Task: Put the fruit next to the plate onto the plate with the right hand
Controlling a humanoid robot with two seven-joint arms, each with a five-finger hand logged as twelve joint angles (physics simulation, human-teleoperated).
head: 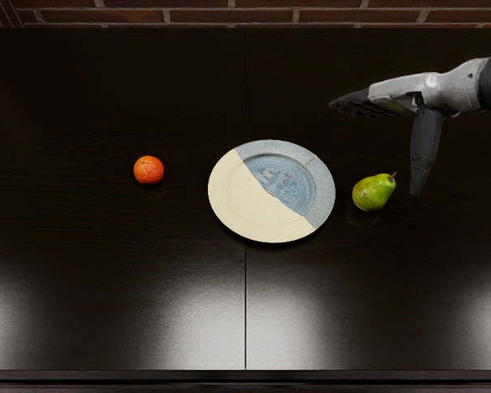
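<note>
Nearest to me is the front of the dark, glossy table (147, 311), its bare surface throwing back pale patches of light. A thin seam (245, 319) runs across it from 6 to 12 o'clock and passes under the plate.

At the centre lies the plate (237, 201), round and flat, cream on its 7 o'clock side and blue-grey on its 1 o'clock side. The pear (372, 193) is on the table at the plate's 3 o'clock, just beside the rim with a narrow gap between them. It is green and lies on its side, with the stem aimed toward 1 o'clock. The orange (148, 169) sits at the plate's 9 o'clock, farther from the rim than the pear is.

My right hand (409, 98) is at about 2 o'clock from the plate and about 1 o'clock from the pear, my arm coming in from the 3 o'clock edge. It is open and holds nothing. The fingers (360, 104) are stretched out flat together, pointing toward 9 o'clock, and the thumb (424, 155) hangs straight down. The thumb's tip ends near the pear's stem, at the fruit's 3 o'clock, without touching it. I cannot tell how high the hand is above the table.

A strip of brick wall (229, 15) runs along the 12 o'clock edge.
</note>
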